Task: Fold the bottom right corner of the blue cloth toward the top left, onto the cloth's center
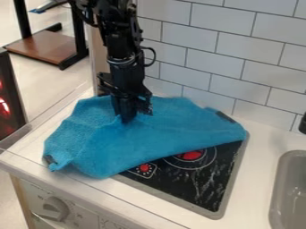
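The black gripper (126, 117) points down into the upper middle of a blue cloth (143, 141), its tips pressed into or hidden by the folds. Whether the cloth is pinched between them cannot be made out. Spread wide with some wrinkles, the cloth covers the back and left of a black stovetop (203, 188) and overlaps the white counter at the left. Dark tags show at its lower left corner and right end. Part of the stovetop with red burner marks shows in front of the cloth.
A grey sink (293, 192) is set into the white counter (260, 154) at the right. Behind stands a white tiled wall (221, 58). A clear panel edge runs along the counter's left side, and a knob (55, 208) sits on the front panel.
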You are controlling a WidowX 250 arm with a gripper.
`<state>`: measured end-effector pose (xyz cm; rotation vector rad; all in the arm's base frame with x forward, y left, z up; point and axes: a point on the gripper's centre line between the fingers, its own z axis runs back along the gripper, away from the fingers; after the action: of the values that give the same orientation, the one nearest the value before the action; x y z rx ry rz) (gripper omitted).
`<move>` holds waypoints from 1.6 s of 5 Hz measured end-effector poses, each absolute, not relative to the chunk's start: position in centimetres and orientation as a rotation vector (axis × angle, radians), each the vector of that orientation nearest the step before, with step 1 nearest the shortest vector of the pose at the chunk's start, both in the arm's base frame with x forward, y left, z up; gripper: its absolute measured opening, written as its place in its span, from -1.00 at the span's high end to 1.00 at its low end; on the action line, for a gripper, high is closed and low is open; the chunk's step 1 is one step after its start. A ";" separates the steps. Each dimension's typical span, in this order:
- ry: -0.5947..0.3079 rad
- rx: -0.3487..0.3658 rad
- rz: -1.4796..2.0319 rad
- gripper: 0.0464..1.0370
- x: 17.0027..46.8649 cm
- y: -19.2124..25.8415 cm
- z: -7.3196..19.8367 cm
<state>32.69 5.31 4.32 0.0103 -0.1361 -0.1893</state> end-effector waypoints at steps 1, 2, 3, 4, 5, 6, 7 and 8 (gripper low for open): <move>-0.106 0.015 -0.148 0.95 32.3 6.4 3.5; -0.094 0.016 -0.128 0.65 32.1 6.9 3.7; -0.089 0.029 -0.113 0.12 32.0 7.1 3.7; -0.101 0.026 -0.113 -0.50 32.0 7.2 4.2; -0.094 0.019 -0.101 -0.97 31.5 7.7 4.2; -0.120 0.014 -0.102 -0.94 31.4 7.7 5.5; -0.172 0.003 -0.096 -0.92 31.2 7.9 7.4; -0.221 -0.012 -0.118 -0.92 31.0 7.4 9.6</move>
<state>30.97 7.41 9.56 -0.0116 -0.2209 -0.1182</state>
